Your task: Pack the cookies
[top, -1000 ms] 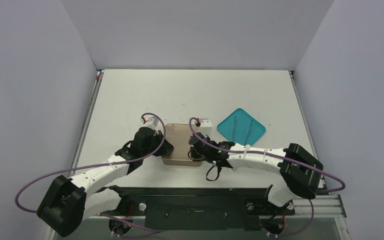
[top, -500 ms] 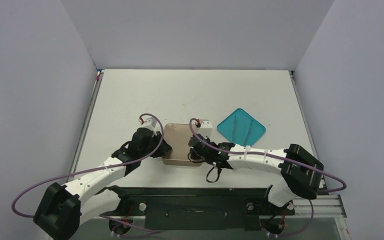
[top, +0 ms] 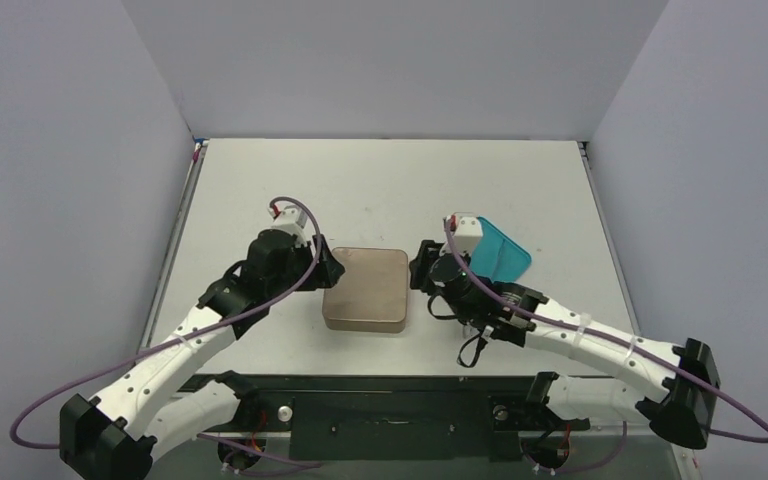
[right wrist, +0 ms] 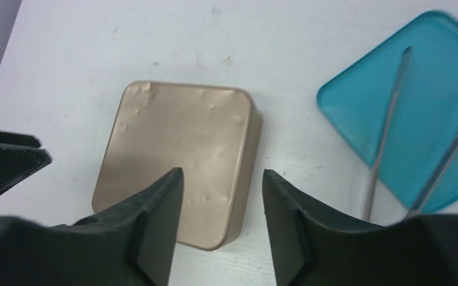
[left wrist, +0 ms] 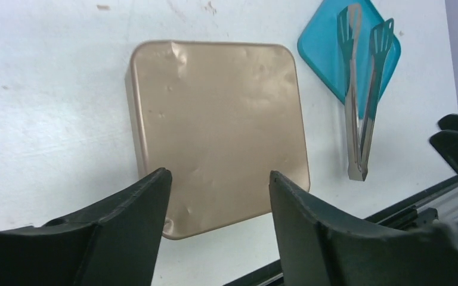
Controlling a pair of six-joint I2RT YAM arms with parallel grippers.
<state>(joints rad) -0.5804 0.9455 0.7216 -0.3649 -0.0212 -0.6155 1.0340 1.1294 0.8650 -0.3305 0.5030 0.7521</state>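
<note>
Bronze-coloured and dented, the square tin (top: pixel 365 290) lies shut under its lid on the white table (top: pixel 360 190), so the cookies cannot be seen. The left gripper (top: pixel 329 267) hovers at its left edge and the right gripper (top: pixel 421 270) at its right edge, both with jaws parted and holding nothing. Metal tongs (left wrist: pixel 361 107) rest across the teal plate (top: pixel 507 256) to the tin's right.

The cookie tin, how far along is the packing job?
Looks nearly done: the tin is closed, no cookies in sight, the teal plate holds only tongs. In hand: nothing; left gripper and right gripper are open beside the tin. Left: nothing visible.
</note>
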